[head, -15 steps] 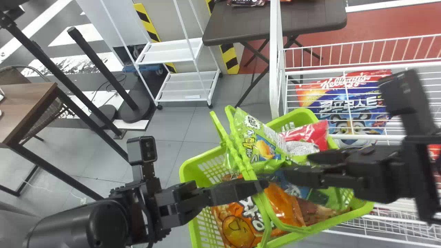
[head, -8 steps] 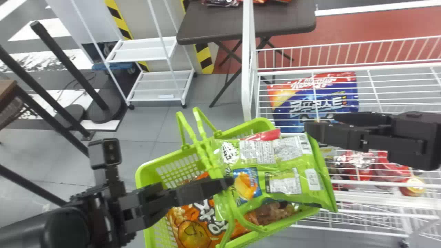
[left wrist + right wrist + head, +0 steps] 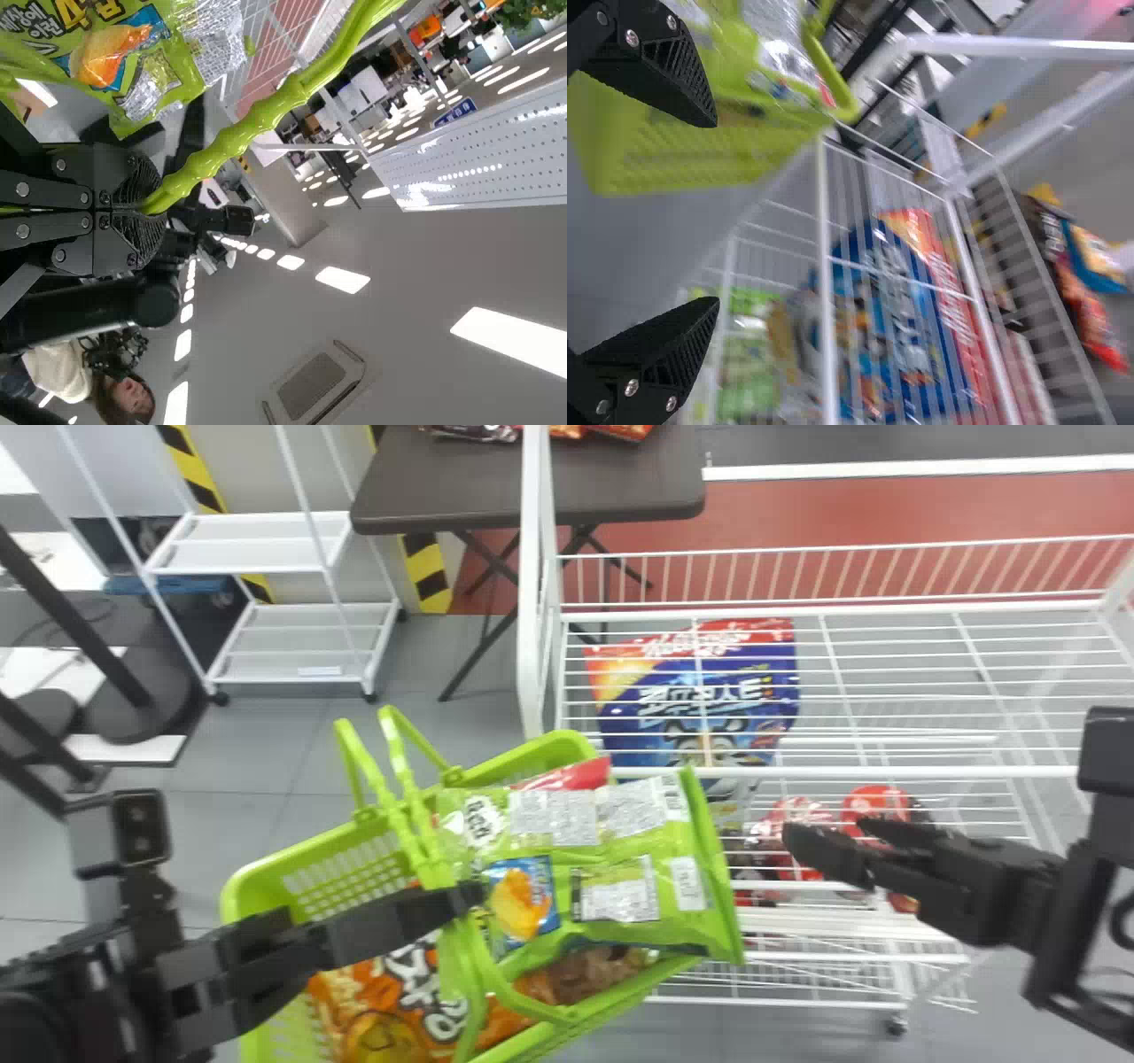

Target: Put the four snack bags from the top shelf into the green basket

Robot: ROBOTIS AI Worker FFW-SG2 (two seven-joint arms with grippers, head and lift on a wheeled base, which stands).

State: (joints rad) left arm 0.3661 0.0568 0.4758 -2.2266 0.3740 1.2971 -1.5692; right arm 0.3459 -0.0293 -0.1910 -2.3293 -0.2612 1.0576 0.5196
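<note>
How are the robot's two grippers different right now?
The left gripper is shut on the handle of the green basket, but the right gripper is wide open with nothing between its fingers. In the head view, the left gripper is over the basket, while the right gripper is off to the right of it, by the white wire rack. Both are black and have two fingers.

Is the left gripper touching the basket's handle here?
Touching: the left wrist view shows the left gripper clamped on the green handle, its end between the fingertips.
</note>
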